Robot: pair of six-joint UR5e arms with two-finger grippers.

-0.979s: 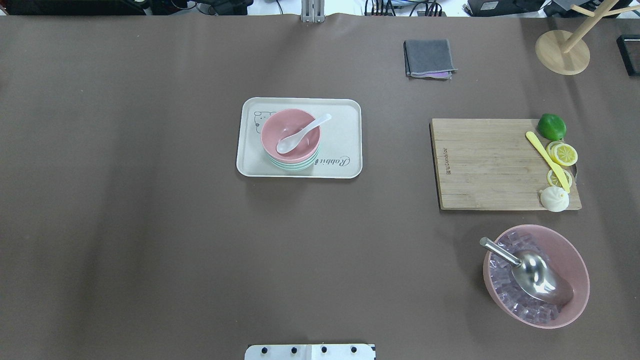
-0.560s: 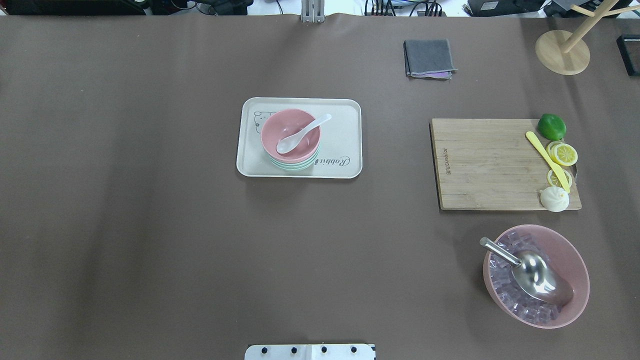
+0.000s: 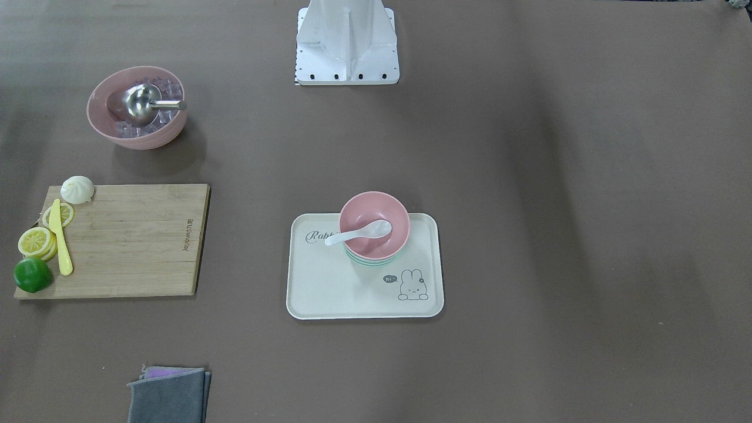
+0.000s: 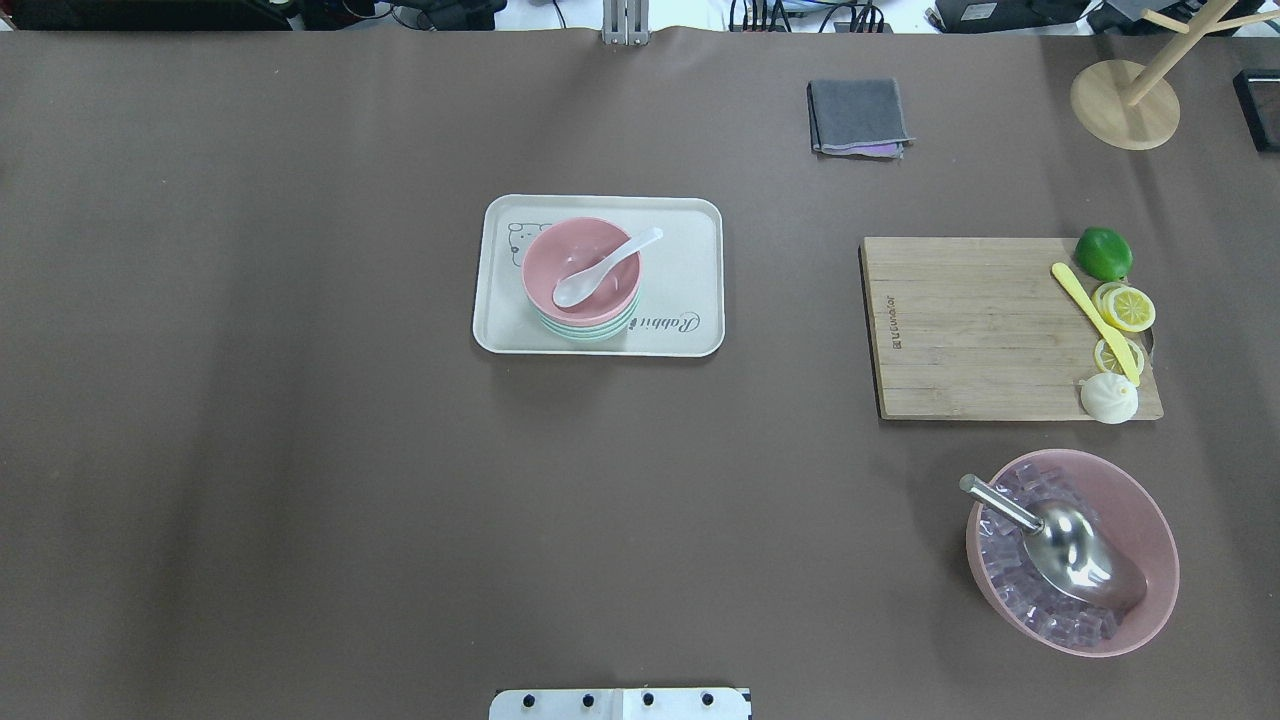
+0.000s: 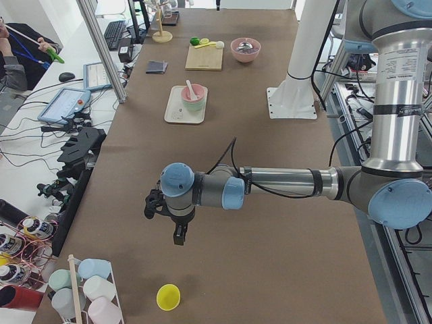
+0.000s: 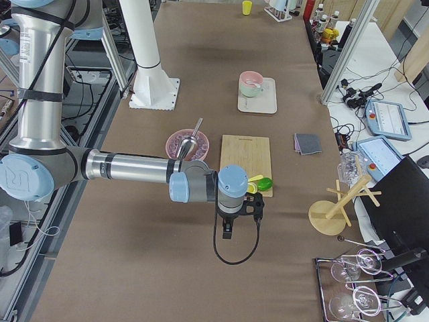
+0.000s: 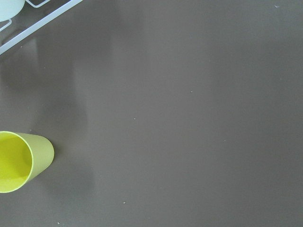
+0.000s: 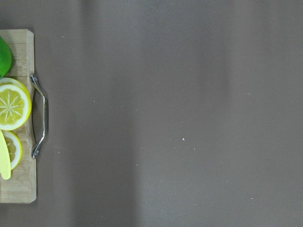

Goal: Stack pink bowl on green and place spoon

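Both claws are parking way out from the tray (image 4: 690, 225), one off each end of the table. Left gripper (image 5: 178, 237) is hanging fingers-down over bare brown tabletop, far from the tray and near a yellow cup (image 7: 21, 161). Only a side camera is catching it, so I can't tell whether its fingers are apart or together. Same deal for the right gripper (image 6: 228, 231). It's hovering above the table on the tray's other side, out beyond the cutting board (image 4: 960, 330), and I can't tell whether that one is spread or closed either.

Task stuff is all sitting on the tray. Pink bowl (image 4: 575, 262) is nesting on top of the green bowl (image 4: 585, 332), which is only peeking out as a mint rim underneath. That stack is resting toward the tray's cartoon-print end. White spoon (image 4: 598, 272) is lying inside the pink bowl, scoop end down in the bottom, with its handle leaning on the rim and poking out over the tray's bare half.

Right beside the board, a bigger pink bowl (image 4: 1150, 520) is holding ice cubes and a metal scoop (image 4: 1075, 550).
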